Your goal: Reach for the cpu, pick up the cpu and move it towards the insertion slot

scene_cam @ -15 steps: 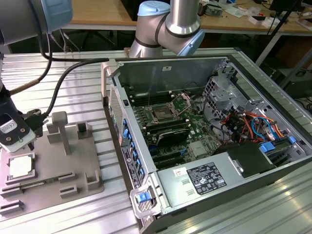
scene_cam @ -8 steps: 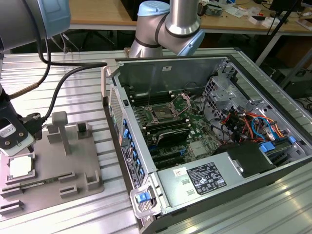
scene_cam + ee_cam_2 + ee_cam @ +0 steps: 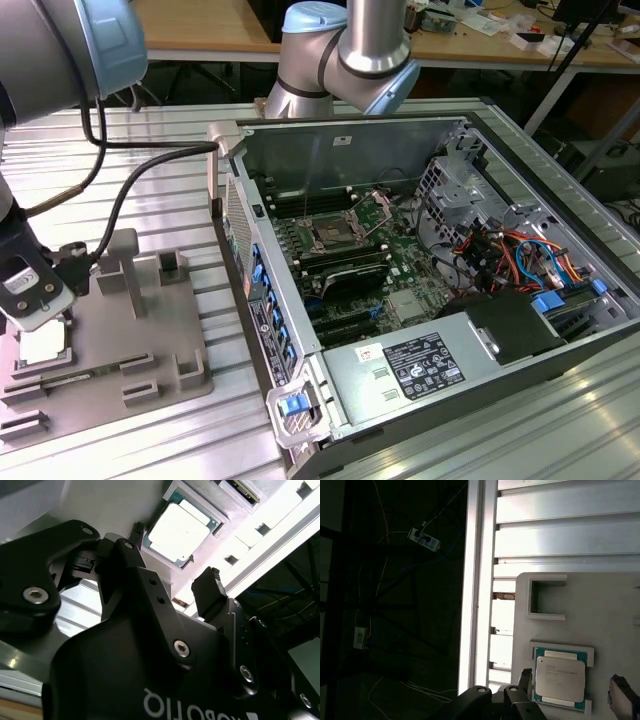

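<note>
One slatted metal table (image 3: 150,140) carries everything; on it, toward the exterior view's right, lies an open computer case (image 3: 340,150) with a green circuit board inside; the arm (image 3: 350,50) stands behind the case and reaches round to the exterior view's left; a grey plastic tray (image 3: 120,350) with raised blocks sits on the table beside the case, on that left side; the gripper (image 3: 35,290) hangs low over the tray's left edge, its claw spread, with a finger (image 3: 525,679) on either side of the cpu (image 3: 559,677) and no pinch on it, as both wrist views show; the insertion slot (image 3: 330,233) sits in the board, well apart from the gripper, its dark centre framed in shiny metal; the cpu lies flat in a square recess of the tray, silvery top up.
</note>
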